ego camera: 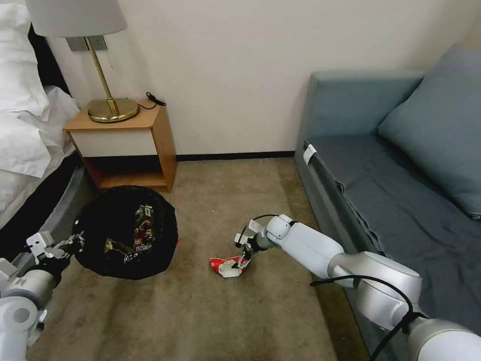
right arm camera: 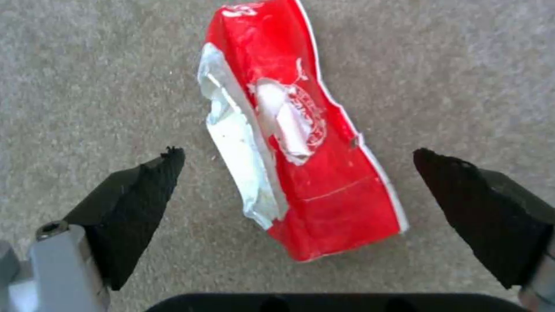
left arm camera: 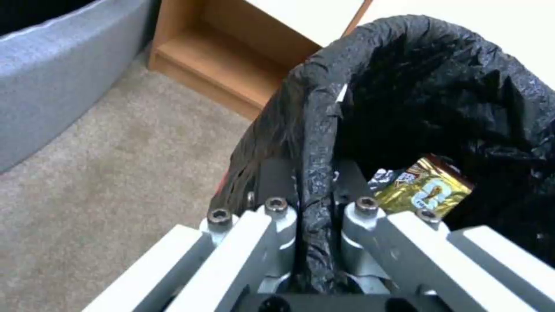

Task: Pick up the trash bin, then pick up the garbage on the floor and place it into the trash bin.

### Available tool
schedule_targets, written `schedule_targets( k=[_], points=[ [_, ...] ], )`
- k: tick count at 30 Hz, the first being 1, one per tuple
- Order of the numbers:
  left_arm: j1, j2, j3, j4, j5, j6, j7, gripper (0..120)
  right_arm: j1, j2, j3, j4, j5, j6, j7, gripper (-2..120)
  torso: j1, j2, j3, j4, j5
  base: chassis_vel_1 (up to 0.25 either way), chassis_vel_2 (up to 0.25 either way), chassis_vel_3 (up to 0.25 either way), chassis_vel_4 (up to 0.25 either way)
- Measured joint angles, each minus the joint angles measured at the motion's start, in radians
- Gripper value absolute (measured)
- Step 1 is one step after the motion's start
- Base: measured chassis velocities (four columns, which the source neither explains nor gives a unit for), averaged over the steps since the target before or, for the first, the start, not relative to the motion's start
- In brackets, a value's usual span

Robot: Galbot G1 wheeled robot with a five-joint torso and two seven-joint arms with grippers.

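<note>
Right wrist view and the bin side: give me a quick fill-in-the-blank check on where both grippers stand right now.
1. The right gripper hangs over the red and white packet with its fingers ____.
2. The left gripper is shut on the ____ of the trash bin.
3. The packet lies on the ____.
4. A gold snack wrapper lies ____ the trash bin.

Missing words: open; rim; carpet; inside

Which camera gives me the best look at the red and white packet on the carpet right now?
The right wrist view: the packet lies flat on the carpet between the open right hand fingers, untouched. The head view shows it small, under that hand.
</note>
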Motion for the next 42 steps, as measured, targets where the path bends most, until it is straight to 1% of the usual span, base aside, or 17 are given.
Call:
schedule_targets(
  k=[8,16,25,26,29,30,31,33,34,36,38,39,41,42],
  points=[
    [0.002,0.019,-0.003,0.029,-0.003,-0.013,0.014,4,-0.03,0.056,0.049,-0.067,-0.075,0.016,0.007,100,0.0,0.0,0.0,0.0001,0.0,0.0,0.0,0.0,0.0],
    [0.0,0.035,-0.003,0.054,-0.01,-0.02,0.022,4,-0.053,0.057,0.052,-0.063,-0.082,0.015,0.017,100,0.0,0.0,0.0,0.0,0.0,0.0,0.0,0.0,0.0],
    [-0.003,0.048,0.009,0.07,-0.012,-0.027,0.027,4,-0.069,0.08,0.078,-0.096,-0.092,0.016,0.059,99,0.0,0.0,0.0,0.0,0.0,0.0,0.0,0.0,0.0],
    [-0.004,0.05,0.009,0.072,-0.013,-0.027,0.028,4,-0.069,0.082,0.079,-0.099,-0.093,0.017,0.063,97,0.0,0.0,0.0,0.0,0.0,0.0,0.0,0.0,0.0],
    [-0.007,0.056,0.01,0.076,-0.017,-0.028,0.029,4,-0.074,0.082,0.081,-0.099,-0.091,0.019,0.078,83,0.0,0.0,0.0,-0.0001,0.0001,0.0,0.0,0.0,0.0],
    [-0.007,0.056,0.01,0.076,-0.017,-0.028,0.029,4,-0.074,0.082,0.081,-0.099,-0.091,0.019,0.078,83,0.0,0.0,0.0,-0.0001,0.0001,0.0,0.0,0.0,0.0],
    [-0.008,0.056,0.011,0.077,-0.017,-0.028,0.029,4,-0.075,0.082,0.081,-0.098,-0.093,0.019,0.082,79,0.0,0.0,0.0,0.0,0.0,0.0,0.0,0.0,0.0],
    [-0.01,0.056,0.013,0.078,-0.017,-0.028,0.029,4,-0.077,0.081,0.08,-0.099,-0.095,0.023,0.094,70,0.0,0.0,0.0,0.0,0.0,0.0,0.0,0.0,0.0],
    [-0.01,0.056,0.013,0.078,-0.017,-0.028,0.029,4,-0.077,0.081,0.08,-0.099,-0.095,0.023,0.094,70,0.0,0.0,0.0,0.0,0.0,0.0,0.0,0.0,0.0],
    [-0.01,0.055,0.014,0.078,-0.018,-0.028,0.029,4,-0.084,0.083,0.084,-0.103,-0.093,0.031,0.109,59,0.0,0.0,0.0,-0.0001,0.0,0.0,0.0,0.0,0.0],
    [-0.009,0.054,0.014,0.077,-0.019,-0.028,0.029,4,-0.086,0.083,0.085,-0.103,-0.092,0.034,0.111,57,0.0,0.0,0.0,-0.0001,0.0001,0.0,0.0,0.0,0.0],
    [-0.008,0.054,0.014,0.077,-0.019,-0.028,0.029,4,-0.09,0.083,0.088,-0.102,-0.091,0.039,0.115,50,0.0,0.0,0.0,-0.0001,0.0,0.0,0.0,0.0,0.0],
    [-0.006,0.053,0.014,0.077,-0.019,-0.028,0.03,4,-0.093,0.081,0.089,-0.096,-0.091,0.04,0.117,41,0.0,0.0,0.0,0.0,0.0001,0.0,0.0,0.0,0.0],
    [-0.006,0.053,0.014,0.077,-0.019,-0.028,0.03,4,-0.093,0.081,0.089,-0.096,-0.091,0.04,0.117,41,0.0,0.0,0.0,0.0,0.0001,0.0,0.0,0.0,0.0]
  ],
)
